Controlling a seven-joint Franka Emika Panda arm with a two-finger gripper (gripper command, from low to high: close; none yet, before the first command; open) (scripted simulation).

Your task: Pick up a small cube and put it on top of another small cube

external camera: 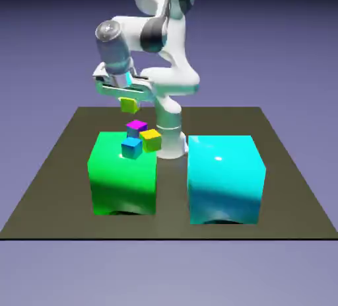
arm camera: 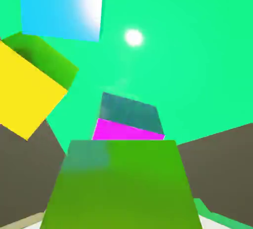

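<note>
Exterior view: the gripper (external camera: 128, 98) is clenched on a yellow-green cube (external camera: 129, 106), which hangs clear above a group of small cubes at the top of the large green block (external camera: 123, 182). The carried piece is judged to be the cube to be stacked. Below it stand a magenta-topped cube (external camera: 136, 126), a yellow-topped cube (external camera: 151, 140) just beside it toward the exterior view's right, and a blue cube (external camera: 132, 147) nearer the camera. Which is the intended support cannot be confirmed; the magenta-topped one, closest beneath the load, appears likeliest. The large cyan block (external camera: 225, 179) stands apart to the exterior view's right and does not obstruct. Hand view: the held cube fills the bottom middle, its face square to the frame, hiding the fingertips and part of the magenta top, whose edge runs aslant to it. A small turn of the wrist would bring the faces into line before lowering. Advisable procedure: centre over the support, descend straight and slowly, release only on full, level contact, then withdraw straight up. The yellow-topped and blue cubes are the principal hazards: sideways drift, or jaws opening wide at low height, could knock a neighbour or push the support off its place.
</note>
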